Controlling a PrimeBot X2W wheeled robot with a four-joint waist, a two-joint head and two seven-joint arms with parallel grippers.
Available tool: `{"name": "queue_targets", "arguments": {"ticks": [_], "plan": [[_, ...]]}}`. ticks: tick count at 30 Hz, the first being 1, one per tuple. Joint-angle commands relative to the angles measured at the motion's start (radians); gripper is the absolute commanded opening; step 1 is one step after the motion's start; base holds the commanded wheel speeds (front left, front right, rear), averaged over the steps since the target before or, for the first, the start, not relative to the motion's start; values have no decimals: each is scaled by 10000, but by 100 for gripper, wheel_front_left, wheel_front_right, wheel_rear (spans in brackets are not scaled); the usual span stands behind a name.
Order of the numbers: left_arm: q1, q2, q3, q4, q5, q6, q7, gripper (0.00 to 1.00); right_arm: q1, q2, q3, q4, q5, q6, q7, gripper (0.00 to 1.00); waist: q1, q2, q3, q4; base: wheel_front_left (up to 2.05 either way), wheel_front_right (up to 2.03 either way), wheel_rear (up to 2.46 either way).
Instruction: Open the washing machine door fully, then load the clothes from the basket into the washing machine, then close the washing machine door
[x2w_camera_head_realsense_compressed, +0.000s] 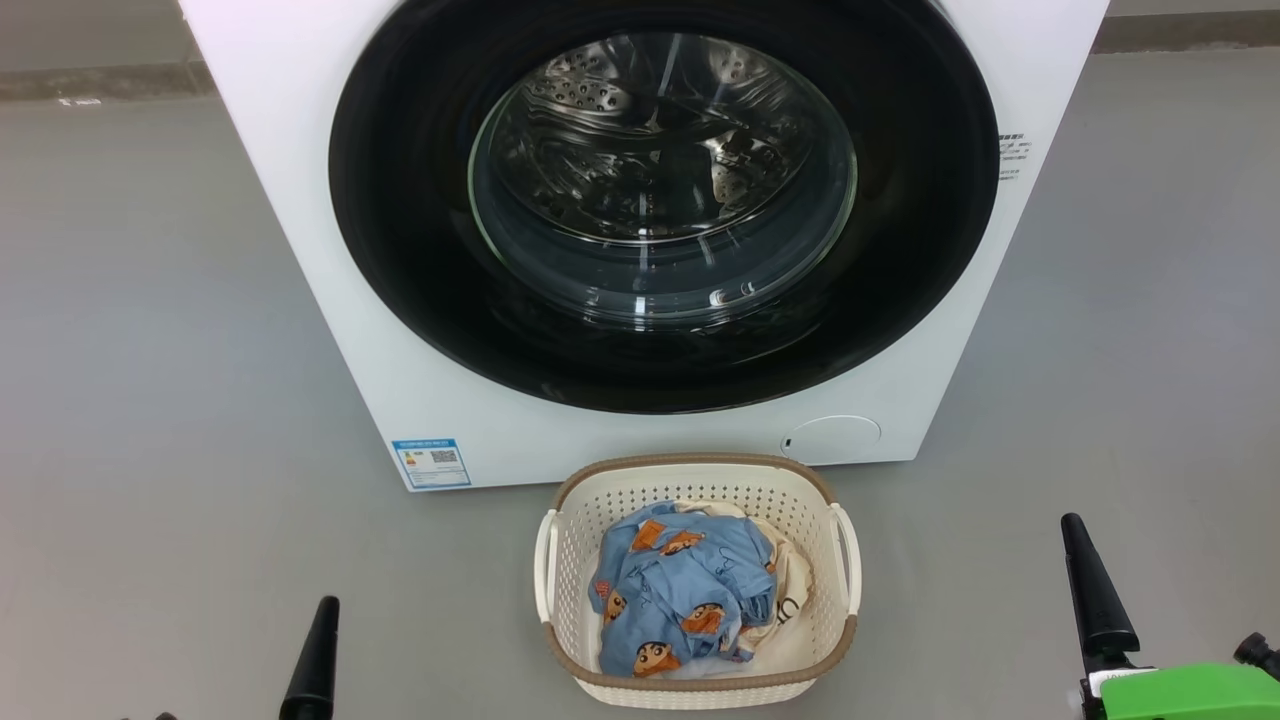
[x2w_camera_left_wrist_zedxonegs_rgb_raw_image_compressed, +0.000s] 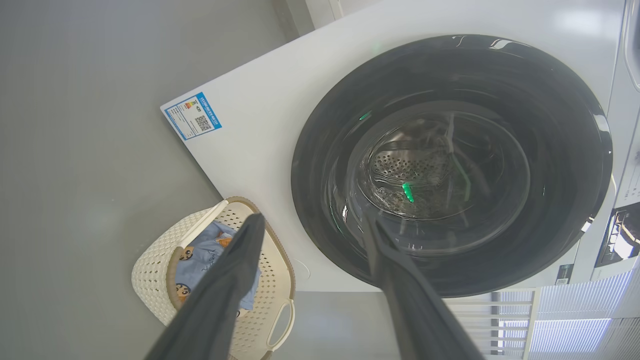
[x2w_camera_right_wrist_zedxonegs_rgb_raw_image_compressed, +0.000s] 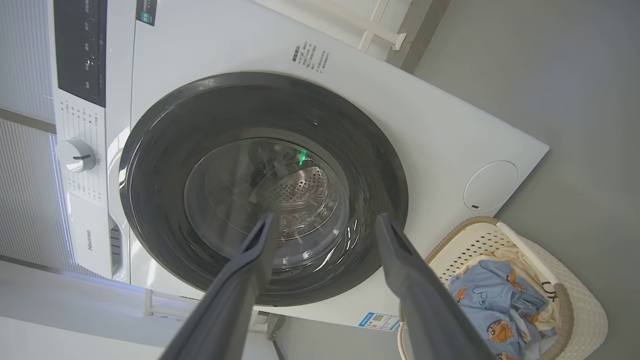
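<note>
One basket (x2w_camera_head_realsense_compressed: 690, 463), seemingly two clothes (x2w_camera_head_realsense_compressed: 680, 592) (door (x2w_camera_head_realsense_compressed: 660, 190) closed).

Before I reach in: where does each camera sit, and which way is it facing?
Head view: on the head, facing forward and down at the closed washing machine door and the basket; one dark finger low each side.
Left wrist view: on the left wrist, along the open left gripper toward the door.
Right wrist view: likewise, along the open right gripper.
Shared: door, basket, clothes.
</note>
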Motion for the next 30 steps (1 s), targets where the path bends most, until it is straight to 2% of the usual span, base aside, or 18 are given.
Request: {"name": "queue_targets", "arguments": {"ticks": [1, 11, 17, 18, 30], "plan": [[-392, 172, 76, -376, 410, -45, -149, 100, -99, -173, 118, -431, -452, 6, -164, 100, -1, 0, 8, 1, 0, 0, 0], [-379, 200, 36, -608, 1623, -53, -415, 100, -29, -266, 185, -801, -1792, 7, -429, 100, -1, 0, 49, 7, 0, 0, 0], [-394, 221, -17, -810, 2614, -60, -620, 100, 19, -339, 231, -1065, -2822, 8, -633, 100, -1, 0, 110, 10, 0, 0, 0], [-408, 230, -60, -900, 3052, -63, -708, 100, 40, -379, 259, -1170, -3263, 8, -721, 100, -1, 0, 136, 15, 0, 0, 0], [-415, 267, -169, -1239, 5103, -74, -1062, 100, 130, -500, 320, -1568, -5048, 10, -1072, 100, -1, 0, 196, 50, 0, 0, 0]]}}
